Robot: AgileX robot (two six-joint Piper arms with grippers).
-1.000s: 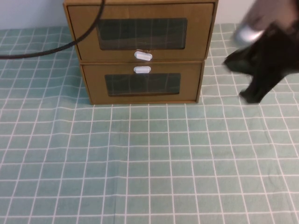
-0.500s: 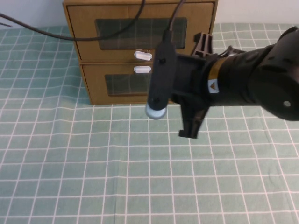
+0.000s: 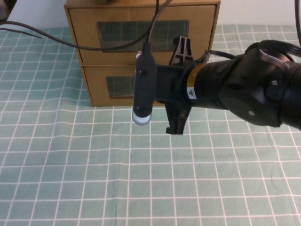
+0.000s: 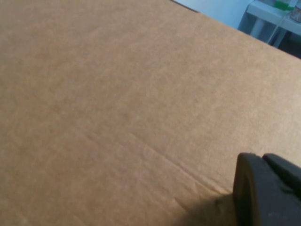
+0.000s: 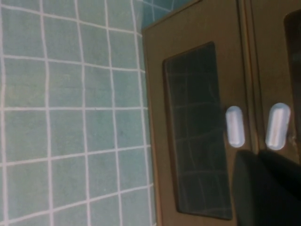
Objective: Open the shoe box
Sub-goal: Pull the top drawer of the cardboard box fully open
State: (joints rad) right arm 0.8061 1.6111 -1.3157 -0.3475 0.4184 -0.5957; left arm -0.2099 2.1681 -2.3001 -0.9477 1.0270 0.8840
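The brown two-drawer shoe box [image 3: 117, 19] stands at the back centre of the table, both drawers closed. My right arm [image 3: 244, 87] reaches across in front of it, and its wrist camera hides both handles in the high view. The right gripper [image 3: 182, 47] is shut and empty, pointing at the box front. In the right wrist view the gripper [image 5: 258, 157] sits just short of the lower drawer's white handle [image 5: 235, 125] and the upper drawer's white handle [image 5: 277, 126]. My left gripper [image 4: 263, 159] hovers shut over plain brown cardboard [image 4: 117, 94].
A green checked cloth [image 3: 70, 165] covers the table in front of the box. Black cables [image 3: 70, 42] hang across the box's upper left. Dark windows [image 5: 197, 132] are set in the drawer fronts.
The right arm has swung in from the back right to the middle, then a little further left, so it covers the box's handles. The cables have shifted.
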